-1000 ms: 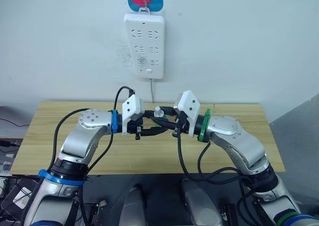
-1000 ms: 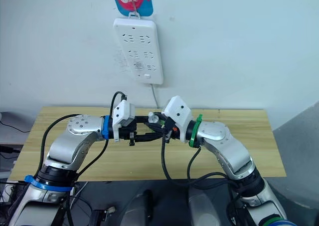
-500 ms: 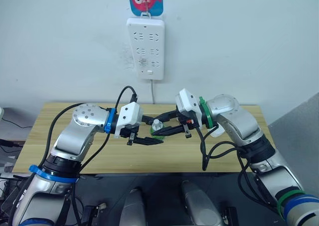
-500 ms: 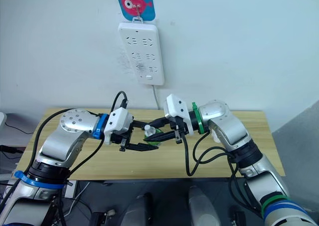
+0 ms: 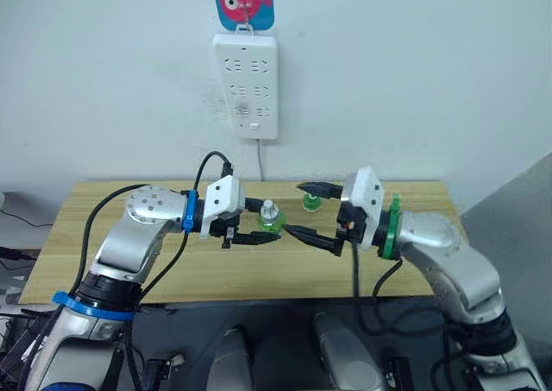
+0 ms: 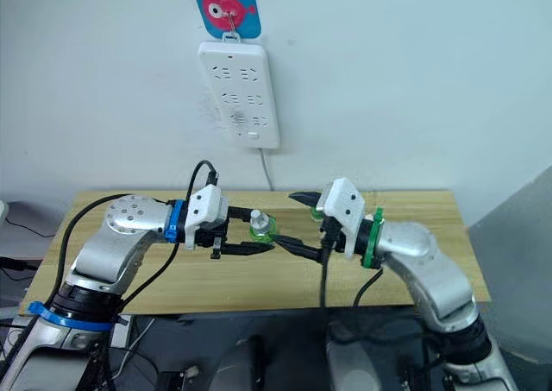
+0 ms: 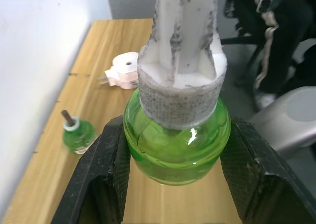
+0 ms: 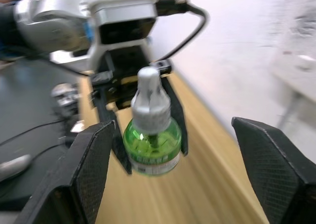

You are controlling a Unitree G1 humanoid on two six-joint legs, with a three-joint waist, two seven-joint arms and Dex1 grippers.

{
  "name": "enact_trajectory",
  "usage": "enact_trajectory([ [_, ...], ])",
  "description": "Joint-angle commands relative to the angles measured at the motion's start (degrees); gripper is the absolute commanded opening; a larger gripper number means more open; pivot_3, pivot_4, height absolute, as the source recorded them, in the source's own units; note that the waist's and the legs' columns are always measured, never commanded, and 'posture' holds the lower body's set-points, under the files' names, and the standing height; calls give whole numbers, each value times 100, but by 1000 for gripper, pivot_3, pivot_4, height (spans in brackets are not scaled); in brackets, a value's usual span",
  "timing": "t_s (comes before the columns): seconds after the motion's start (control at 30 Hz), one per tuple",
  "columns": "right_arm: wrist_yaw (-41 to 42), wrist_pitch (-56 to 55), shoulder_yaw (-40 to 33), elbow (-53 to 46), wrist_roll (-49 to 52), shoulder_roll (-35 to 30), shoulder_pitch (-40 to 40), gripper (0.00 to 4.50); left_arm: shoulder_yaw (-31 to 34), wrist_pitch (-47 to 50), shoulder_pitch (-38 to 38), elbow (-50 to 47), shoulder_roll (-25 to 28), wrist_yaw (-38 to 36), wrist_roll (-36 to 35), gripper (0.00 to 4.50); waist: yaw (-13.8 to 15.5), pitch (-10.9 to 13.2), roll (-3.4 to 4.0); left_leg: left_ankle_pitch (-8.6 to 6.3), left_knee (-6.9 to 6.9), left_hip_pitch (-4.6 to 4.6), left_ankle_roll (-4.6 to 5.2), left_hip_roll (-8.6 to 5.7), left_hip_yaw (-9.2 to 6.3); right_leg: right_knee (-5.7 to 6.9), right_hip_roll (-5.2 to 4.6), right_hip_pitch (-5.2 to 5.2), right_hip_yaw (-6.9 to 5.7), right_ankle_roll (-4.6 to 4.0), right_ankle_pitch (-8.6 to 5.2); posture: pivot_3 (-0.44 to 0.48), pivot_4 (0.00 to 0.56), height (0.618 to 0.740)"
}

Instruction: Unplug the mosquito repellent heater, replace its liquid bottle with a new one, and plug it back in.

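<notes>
Left hand (image 5: 256, 225) was pinching a green liquid bottle (image 5: 268, 217) between its two black fingers (image 7: 101, 179) — round belly clamped on both sides, white cap pointing up, held above the desk (image 5: 121, 261) rather than resting on it.

Right hand (image 5: 315, 214) was spread wide, one finger up near the wall side, the other low and reaching toward the held bottle. From my right wrist camera the bottle sat in the gap between the two spread fingers (image 8: 94, 164), touching neither that I could see. The tip of the lower finger came close beside the left hand's fingertips; I could not tell whether they met.

A second green bottle (image 5: 310, 203) with no cap, a dark wick standing out of its neck, stood on the desk beyond the held bottle, just under the right hand's upper finger.

The mosquito repellent heater (image 7: 123, 70) — white, round face with a centre hole, prongs pointing away to one side — lay on the desk beyond the left hand's fingers, past the uncapped bottle, unplugged and apart from both hands.

The white power strip (image 5: 246, 85) hung on the wall above the two hands, its cord dropping behind the desk; a blue card with a pink fish (image 5: 243, 0) hung above it.
</notes>
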Motion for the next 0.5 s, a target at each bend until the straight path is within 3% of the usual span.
enact_trajectory([
  [0.03, -700, 98, 265, -329, -379, 234, 91, 3977, -68, -91, -90, -53, -210, 273, 123, 2238, -26, -33, 1, 4, 0, 0, -1, 0, 0, 0, 0, 0, 2, 0, 0, -246, 174, 733],
  [0.37, -1145, -254, 586, 350, -821, 596, 22, 3977, -167, 197, -145, -207, -540, 597, 193, 2238, -139, -107, 5, 17, 0, 2, 6, -1, 3, -1, 2, 2, 6, -1, 5, -242, 172, 733],
  [0.5, -1085, -375, 560, 454, -812, 656, 3, 3039, -142, 332, -155, -325, -536, 607, 142, 2238, -144, -107, 5, 17, -2, 2, 6, -1, 2, 0, 3, 2, 5, -1, 5, -235, 174, 733],
])
